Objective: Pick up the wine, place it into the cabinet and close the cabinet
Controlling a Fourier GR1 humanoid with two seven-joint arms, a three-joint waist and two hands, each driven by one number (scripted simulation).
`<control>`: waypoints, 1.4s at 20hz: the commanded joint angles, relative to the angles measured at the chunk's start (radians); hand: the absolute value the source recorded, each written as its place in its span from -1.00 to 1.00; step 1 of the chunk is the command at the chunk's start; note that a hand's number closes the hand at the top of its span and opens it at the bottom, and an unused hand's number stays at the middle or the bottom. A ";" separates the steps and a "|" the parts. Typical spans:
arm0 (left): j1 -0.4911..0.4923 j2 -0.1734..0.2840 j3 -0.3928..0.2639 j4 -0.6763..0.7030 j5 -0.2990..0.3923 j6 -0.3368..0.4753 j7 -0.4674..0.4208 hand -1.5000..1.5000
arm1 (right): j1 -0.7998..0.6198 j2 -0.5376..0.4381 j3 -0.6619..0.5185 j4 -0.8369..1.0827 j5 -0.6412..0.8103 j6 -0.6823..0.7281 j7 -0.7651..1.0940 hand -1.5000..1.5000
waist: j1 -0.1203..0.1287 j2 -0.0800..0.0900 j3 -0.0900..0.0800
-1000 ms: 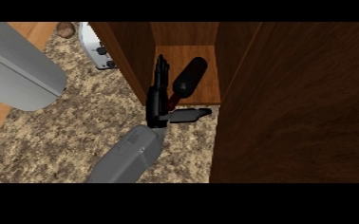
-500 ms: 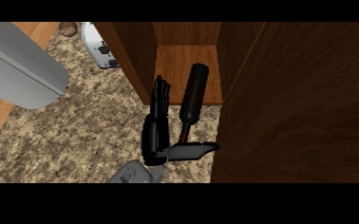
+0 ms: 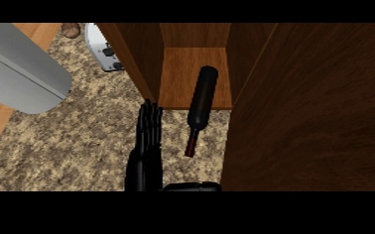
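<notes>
The wine bottle [image 3: 202, 96] is dark with a red-tipped neck. It lies lengthwise, its base on the cabinet's wooden shelf [image 3: 179, 64] and its neck sticking out over the speckled counter [image 3: 73, 144]. My left hand [image 3: 149, 139] is just left of the neck, fingers straight and pointing toward the cabinet, not touching the bottle. Its thumb shows at the lower edge. The cabinet stands open, its dark door [image 3: 300, 114] filling the right side. My right hand does not show.
A large grey rounded shape [image 3: 29, 77] covers the left edge. A white appliance with dark knobs [image 3: 102, 49] stands by the cabinet's left wall [image 3: 135, 54]. A small brown object [image 3: 71, 29] sits at the top left.
My left hand has pulled back toward the lower edge and now sits apart from the bottle. Its grey forearm has left the view. The bottle lies stretched out from the shelf.
</notes>
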 commanded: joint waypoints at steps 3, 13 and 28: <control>0.108 0.106 -0.058 -0.199 -0.043 -0.007 0.039 -1.00 | 0.006 -0.014 -0.031 -0.044 -0.173 0.030 0.066 -1.00 | 0.001 0.000 0.001; 0.261 0.329 0.046 -0.323 0.043 -0.262 0.003 -1.00 | 0.039 -0.036 0.036 -0.115 -0.156 0.104 0.119 1.00 | -0.001 0.000 -0.001; 0.421 0.495 0.326 -0.452 0.198 -0.406 -0.023 -1.00 | 0.185 0.045 0.422 -0.120 -0.133 0.122 0.197 1.00 | 0.001 -0.004 -0.002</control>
